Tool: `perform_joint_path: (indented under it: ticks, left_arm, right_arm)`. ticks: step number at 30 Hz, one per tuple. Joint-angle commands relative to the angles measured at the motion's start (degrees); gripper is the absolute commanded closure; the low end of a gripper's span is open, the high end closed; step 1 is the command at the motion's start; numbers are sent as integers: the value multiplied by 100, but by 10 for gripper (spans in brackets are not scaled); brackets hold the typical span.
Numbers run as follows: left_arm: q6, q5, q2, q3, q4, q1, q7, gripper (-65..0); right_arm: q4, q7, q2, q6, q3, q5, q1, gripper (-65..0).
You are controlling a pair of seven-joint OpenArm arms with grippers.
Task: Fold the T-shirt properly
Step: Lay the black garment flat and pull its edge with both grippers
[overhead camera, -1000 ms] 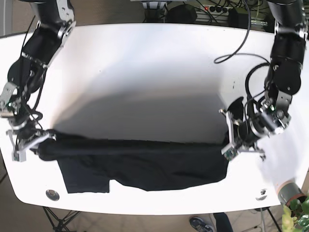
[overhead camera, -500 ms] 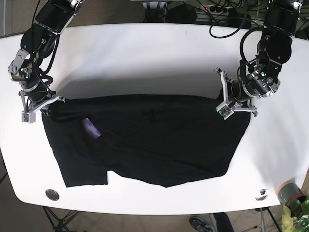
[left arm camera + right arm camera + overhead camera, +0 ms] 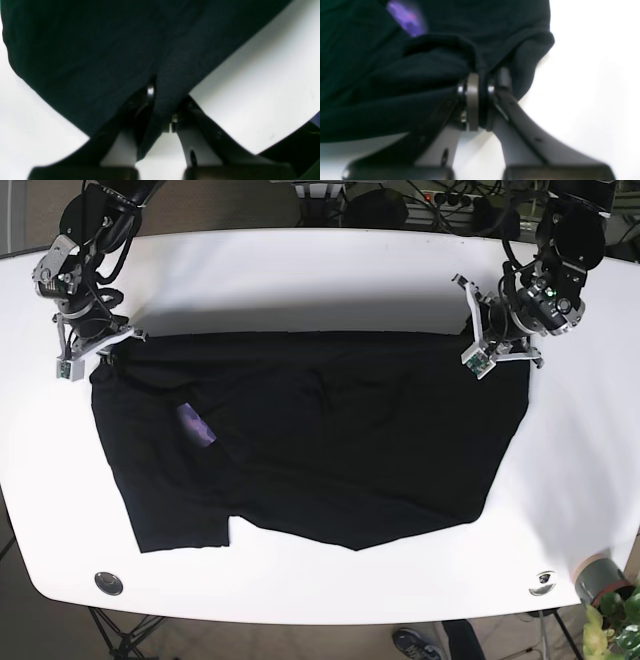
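White table (image 3: 300, 280); T-shirt (image 3: 300, 440) spread, far corners clenched by left tool (image 3: 497, 345), right tool (image 3: 97, 350).

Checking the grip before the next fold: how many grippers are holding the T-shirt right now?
2. The left gripper pinches one far corner of the T-shirt, and the right gripper pinches the other far corner.

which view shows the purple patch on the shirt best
The base view: the purple patch sits sharp on the spread black T-shirt, left of centre. The right wrist view shows it only as a blur above the right pincer. The left wrist view shows none of it.
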Motion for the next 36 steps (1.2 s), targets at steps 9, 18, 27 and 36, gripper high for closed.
perform_joint_path:
  ticks: [9,18,27,36]
  left_arm:
    - [18,-36,-92,-711,96,781,-84,0]
    - [44,-36,215,-1221,96,1062,-75,-81]
    - [44,-36,418,-1265,43,675,-75,-299]
    - [18,-107,532,-1265,96,7,-58,-369]
  right_arm:
    - [127,132,-113,23,-14,64,-424,-19]
    - [557,132,-262,-12,-111,29,-688,-162]
    - [971,132,-315,-29,-146,3,-652,-614]
    - [751,132,-25,-47,-155,-94,-81,-575]
